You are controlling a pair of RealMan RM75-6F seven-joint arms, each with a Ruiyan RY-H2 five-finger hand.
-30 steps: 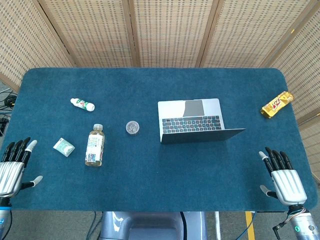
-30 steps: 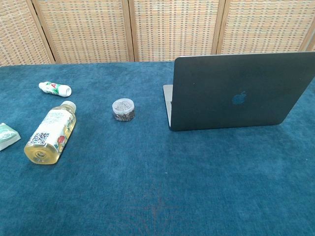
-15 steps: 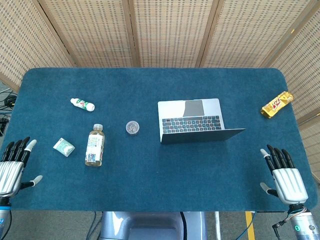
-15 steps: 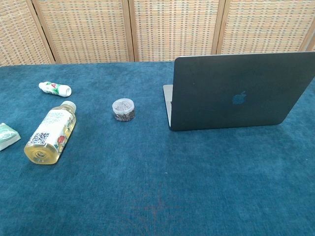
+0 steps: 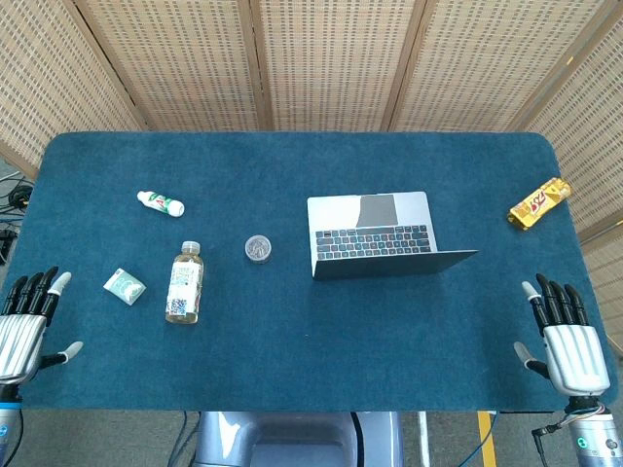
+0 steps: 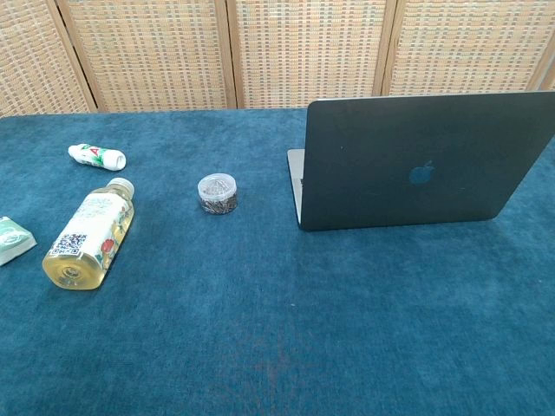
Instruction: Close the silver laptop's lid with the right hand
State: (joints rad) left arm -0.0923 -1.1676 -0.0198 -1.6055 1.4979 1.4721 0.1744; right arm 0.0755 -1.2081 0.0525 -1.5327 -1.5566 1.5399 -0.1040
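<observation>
The silver laptop (image 5: 375, 233) stands open on the blue table, keyboard facing away from me and its lid upright with the back toward me. In the chest view the dark lid back (image 6: 425, 160) with its logo fills the right side. My right hand (image 5: 565, 336) hovers at the table's near right corner, fingers spread, holding nothing, well to the right of the laptop and nearer me. My left hand (image 5: 24, 326) sits at the near left edge, fingers apart and empty. Neither hand shows in the chest view.
A juice bottle (image 5: 184, 283) lies left of centre, with a small round tin (image 5: 258, 248) between it and the laptop. A white tube (image 5: 161, 203) and a green packet (image 5: 125, 286) lie further left. A gold snack bag (image 5: 539, 202) rests at the far right.
My right hand has shifted to the right, toward the table's right edge. The laptop and my left hand have not moved.
</observation>
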